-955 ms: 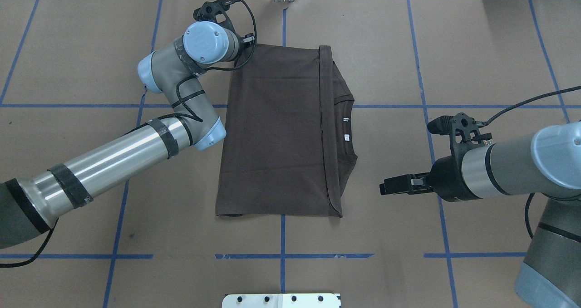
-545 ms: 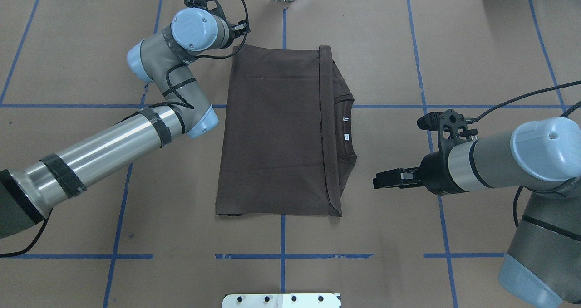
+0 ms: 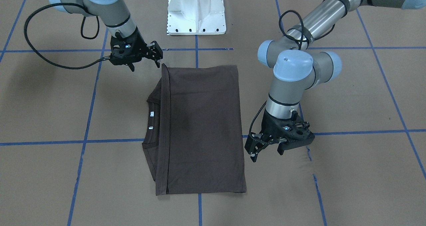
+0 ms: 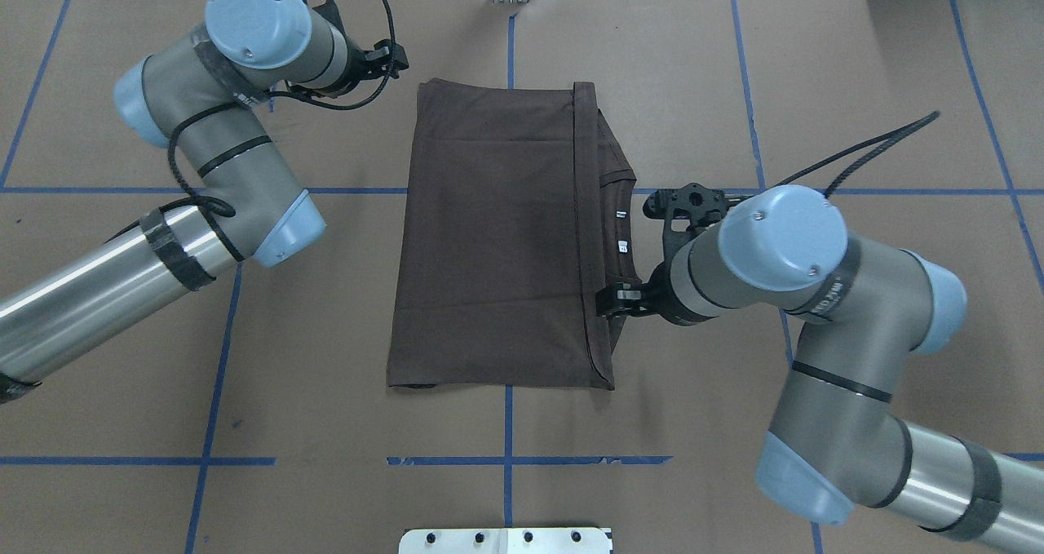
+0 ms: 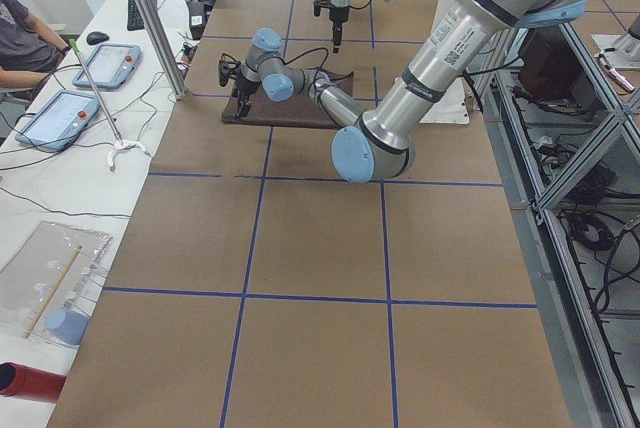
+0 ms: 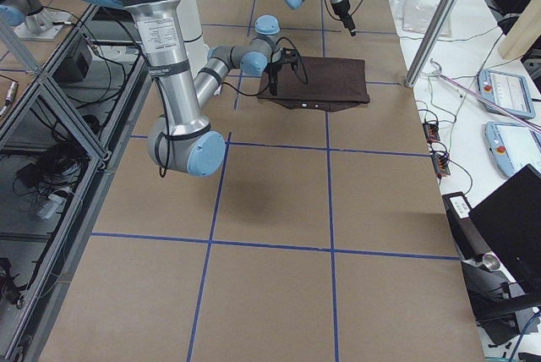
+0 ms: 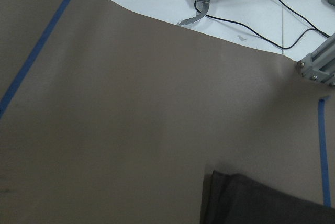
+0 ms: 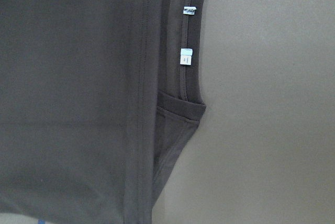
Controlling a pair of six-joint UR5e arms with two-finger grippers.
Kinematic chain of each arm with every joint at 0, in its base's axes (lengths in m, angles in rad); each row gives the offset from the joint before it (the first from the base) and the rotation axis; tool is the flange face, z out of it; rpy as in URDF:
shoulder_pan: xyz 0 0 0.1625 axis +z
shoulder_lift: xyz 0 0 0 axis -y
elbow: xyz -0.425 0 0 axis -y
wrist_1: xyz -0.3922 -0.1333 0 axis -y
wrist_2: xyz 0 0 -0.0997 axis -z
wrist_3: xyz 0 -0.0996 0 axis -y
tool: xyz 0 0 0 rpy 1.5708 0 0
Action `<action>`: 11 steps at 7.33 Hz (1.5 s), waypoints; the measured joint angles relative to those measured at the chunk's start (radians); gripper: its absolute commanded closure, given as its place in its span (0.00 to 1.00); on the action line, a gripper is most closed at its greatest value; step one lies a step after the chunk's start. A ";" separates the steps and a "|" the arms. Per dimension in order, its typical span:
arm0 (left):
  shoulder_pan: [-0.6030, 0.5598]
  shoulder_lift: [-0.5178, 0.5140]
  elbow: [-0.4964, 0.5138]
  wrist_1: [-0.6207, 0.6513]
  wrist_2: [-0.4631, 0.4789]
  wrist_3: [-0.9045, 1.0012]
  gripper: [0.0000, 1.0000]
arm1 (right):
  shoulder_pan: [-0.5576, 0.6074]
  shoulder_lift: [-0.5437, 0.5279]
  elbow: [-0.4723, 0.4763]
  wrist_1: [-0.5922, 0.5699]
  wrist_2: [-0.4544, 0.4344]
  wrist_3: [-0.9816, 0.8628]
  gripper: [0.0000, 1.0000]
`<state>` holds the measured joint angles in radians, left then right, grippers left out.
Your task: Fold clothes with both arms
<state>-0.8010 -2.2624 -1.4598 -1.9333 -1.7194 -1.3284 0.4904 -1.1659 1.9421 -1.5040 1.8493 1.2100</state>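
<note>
Presently, a folded dark brown cotton T-shirt (image 3: 203, 129) on the table (image 3: 332, 186) is flanked by the downward-pointed left tool (image 3: 252, 151) and right tool (image 3: 159, 54); both are open.

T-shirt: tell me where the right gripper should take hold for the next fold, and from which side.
Grip the T-shirt probably at its collar-end shoulder corner nearer the robot. That edge juts out past the folded-over hem, flat on the table, so come in from the robot's right, low. The right gripper hovers close by.
</note>
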 measured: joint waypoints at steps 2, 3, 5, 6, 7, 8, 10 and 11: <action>0.040 0.095 -0.272 0.181 -0.068 -0.003 0.00 | -0.028 0.120 -0.144 -0.056 -0.039 0.000 0.00; 0.062 0.125 -0.348 0.214 -0.086 -0.009 0.00 | -0.037 0.151 -0.201 -0.067 -0.041 0.000 0.00; 0.078 0.146 -0.385 0.229 -0.097 -0.014 0.00 | -0.055 0.171 -0.231 -0.124 -0.034 0.000 0.00; 0.079 0.148 -0.387 0.230 -0.099 -0.015 0.00 | -0.063 0.174 -0.230 -0.156 -0.028 0.000 0.00; 0.079 0.149 -0.389 0.230 -0.100 -0.016 0.00 | -0.071 0.175 -0.228 -0.183 -0.022 0.000 0.00; 0.080 0.149 -0.390 0.230 -0.099 -0.017 0.00 | -0.082 0.175 -0.227 -0.203 -0.018 0.000 0.00; 0.080 0.150 -0.388 0.229 -0.099 -0.017 0.00 | -0.100 0.175 -0.226 -0.231 -0.017 0.000 0.00; 0.080 0.150 -0.386 0.227 -0.098 -0.020 0.00 | -0.103 0.174 -0.225 -0.242 -0.016 0.000 0.00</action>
<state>-0.7210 -2.1124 -1.8459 -1.7063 -1.8178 -1.3484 0.3878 -0.9916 1.7168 -1.7460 1.8330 1.2100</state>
